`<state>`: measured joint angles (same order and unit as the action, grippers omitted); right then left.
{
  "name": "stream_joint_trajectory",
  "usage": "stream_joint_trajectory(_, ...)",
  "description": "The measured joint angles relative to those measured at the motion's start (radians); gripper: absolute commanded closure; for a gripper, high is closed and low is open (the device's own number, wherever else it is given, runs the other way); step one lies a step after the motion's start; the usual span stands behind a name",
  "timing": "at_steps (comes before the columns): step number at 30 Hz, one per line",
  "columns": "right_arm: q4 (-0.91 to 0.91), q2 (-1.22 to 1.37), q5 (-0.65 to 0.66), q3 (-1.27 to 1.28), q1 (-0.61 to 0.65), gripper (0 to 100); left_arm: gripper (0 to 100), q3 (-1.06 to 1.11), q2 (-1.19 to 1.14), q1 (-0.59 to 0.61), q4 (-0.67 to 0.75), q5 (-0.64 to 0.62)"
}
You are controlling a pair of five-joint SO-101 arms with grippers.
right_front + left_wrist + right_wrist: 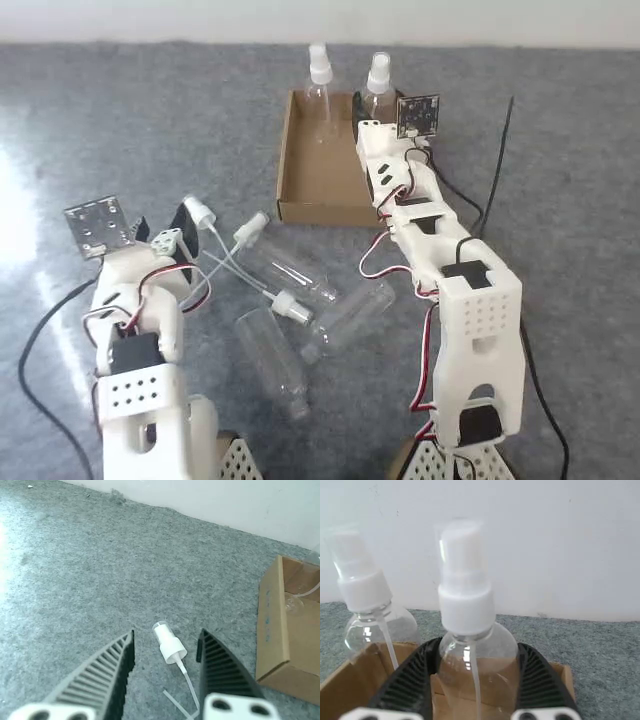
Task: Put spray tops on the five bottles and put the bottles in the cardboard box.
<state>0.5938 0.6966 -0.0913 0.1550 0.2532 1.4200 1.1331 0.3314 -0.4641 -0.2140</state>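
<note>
Right pincer [478, 648] grips a capped bottle [468, 625] in the cardboard box [325, 212]; we judge a skewed release may topple it. Left pincer [166, 633] stands open astride a spray top [169, 646].

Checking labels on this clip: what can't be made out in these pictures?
Right wrist view: base of the bottle in the right gripper, cut off by the frame edge; whether it rests on the cardboard box floor is unclear.
Left wrist view: tube end of the spray top, hidden under the left gripper.
</note>
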Motion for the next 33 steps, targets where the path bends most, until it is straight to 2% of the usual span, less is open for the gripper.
stream_joint_trajectory(5,0.0,0.0,0.0,0.0,0.0,80.4,81,0.0,0.0,0.0,0.0,0.0)
stream_joint_trajectory(25,-0.02,-0.002,0.0,-0.002,0.0,80.5,81,0.0,0.0,0.0,0.0,0.0)
stream_joint_trajectory(30,-0.023,-0.002,0.0,-0.002,0.0,70.7,81,0.0,0.0,0.0,0.0,0.0)
stream_joint_trajectory(33,-0.071,0.0,0.0,-0.002,-0.003,69.3,81,0.0,0.0,0.0,0.0,0.0)
